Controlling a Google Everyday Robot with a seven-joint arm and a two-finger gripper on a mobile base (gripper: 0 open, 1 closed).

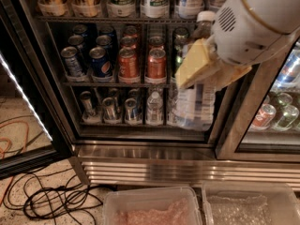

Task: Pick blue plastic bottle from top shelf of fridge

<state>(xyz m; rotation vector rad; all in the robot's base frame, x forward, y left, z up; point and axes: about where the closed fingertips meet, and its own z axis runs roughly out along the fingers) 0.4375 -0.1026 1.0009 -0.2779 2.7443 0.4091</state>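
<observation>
The blue plastic bottle (192, 108) is found not on the top shelf (93, 18) but in front of the open fridge (140, 150), level with the racks of soda cans (127, 62) and small water bottles (154, 108) and well below the shelf it belongs to. It lies directly within the end effector (213, 71), at the right of the camera view. Its long axis is close to upright: the white cap is seen above the tan pads (194, 64), leaning slightly to the picture's right, and the labelled body hangs below them. The end effector is pinched onto the bottle around its upper body, one pad being seen across the near face and the other partly hidden behind the white wrist housing. No rack or can is seen to be touched by the bottle, though its depth from the fridge front cannot be told exactly. The pick is judged to be nearly done. A pull straight away from the fridge is what the coming move appears to call for, with the grip kept firm, since a high hold on a tall bottle may let the base swing.
</observation>
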